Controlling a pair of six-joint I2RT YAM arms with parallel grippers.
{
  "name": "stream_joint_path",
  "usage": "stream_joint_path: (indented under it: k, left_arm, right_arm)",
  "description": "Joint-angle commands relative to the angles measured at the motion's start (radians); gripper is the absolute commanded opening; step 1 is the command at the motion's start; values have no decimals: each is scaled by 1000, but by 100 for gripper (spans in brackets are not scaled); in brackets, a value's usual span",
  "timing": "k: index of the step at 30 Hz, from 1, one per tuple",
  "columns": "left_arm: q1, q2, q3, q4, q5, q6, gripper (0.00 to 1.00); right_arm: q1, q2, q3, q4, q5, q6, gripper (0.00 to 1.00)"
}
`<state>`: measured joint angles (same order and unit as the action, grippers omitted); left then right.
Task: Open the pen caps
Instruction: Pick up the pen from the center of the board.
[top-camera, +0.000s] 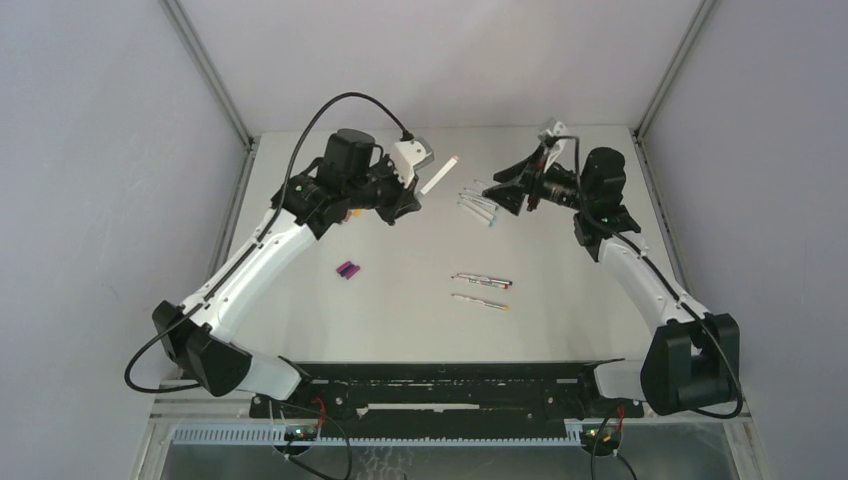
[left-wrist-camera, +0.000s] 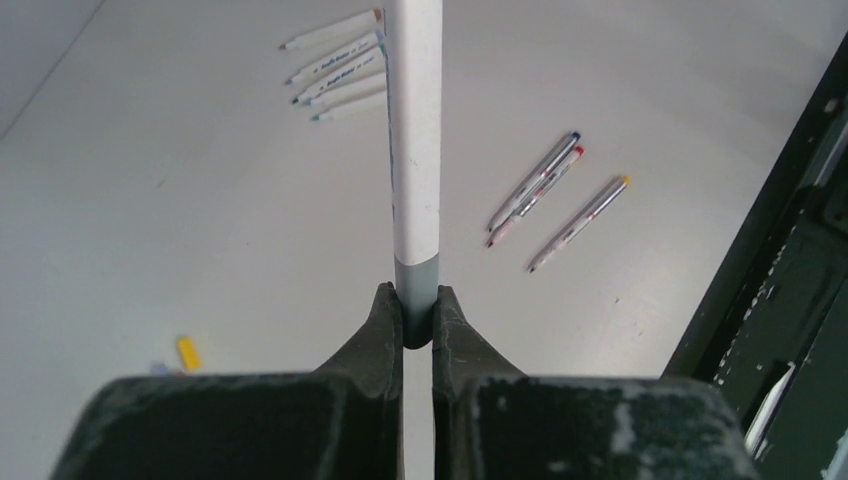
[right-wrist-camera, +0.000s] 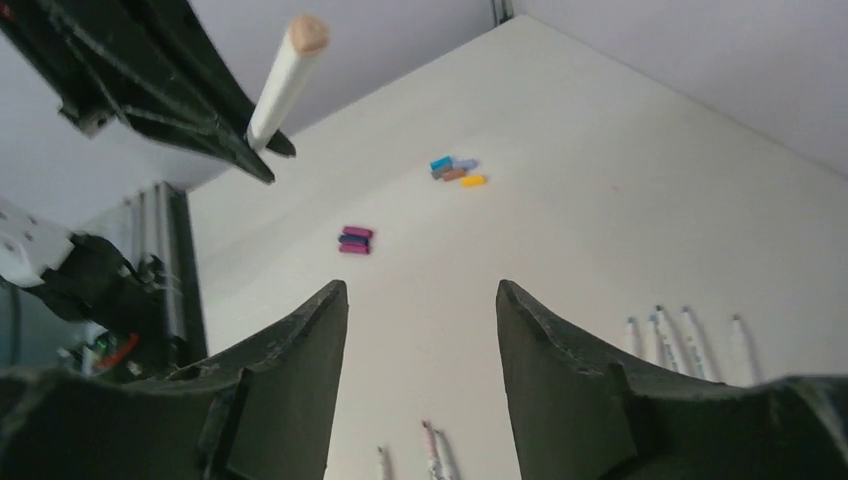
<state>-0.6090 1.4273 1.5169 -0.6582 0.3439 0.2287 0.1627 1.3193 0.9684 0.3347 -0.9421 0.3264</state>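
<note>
My left gripper (top-camera: 416, 196) (left-wrist-camera: 417, 305) is shut on the grey end of a white pen (top-camera: 440, 175) (left-wrist-camera: 415, 130) and holds it above the table, its pinkish far end pointing toward the right arm. My right gripper (top-camera: 500, 192) (right-wrist-camera: 422, 292) is open and empty, a short way from that pen (right-wrist-camera: 285, 80), which shows at its upper left. Several white pens (top-camera: 478, 203) (left-wrist-camera: 335, 70) (right-wrist-camera: 680, 340) lie together below the right gripper. Three more pens (top-camera: 482, 282) (left-wrist-camera: 535, 185) lie nearer the front. Purple and magenta caps (top-camera: 348, 270) (right-wrist-camera: 355, 240) lie loose on the table.
More loose caps, blue, brown and yellow (right-wrist-camera: 455, 170), lie under the left arm; the yellow cap (left-wrist-camera: 188, 352) shows in the left wrist view. The table (top-camera: 400, 320) is walled on the left, back and right. A black rail (top-camera: 450, 375) runs along the front edge.
</note>
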Motion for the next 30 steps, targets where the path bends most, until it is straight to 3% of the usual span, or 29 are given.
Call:
stream_joint_path:
  k: [1,5,15,30]
  left_arm:
    - [17,-34,-22,-147,25,149,0]
    - [17,-60,-82,-205,53,211,0]
    - [17,-22,-85,-329,188,275,0]
    - [17,94,-57,-366,229,259,0]
  right_arm:
    - [67,-82,56,-221,2,-561,57]
    - [130,-95,82,-412,60,-909,63]
    - [330,-89,97,-723,285,-1444,65]
    - [544,-56,40,-718,509,-1575,70]
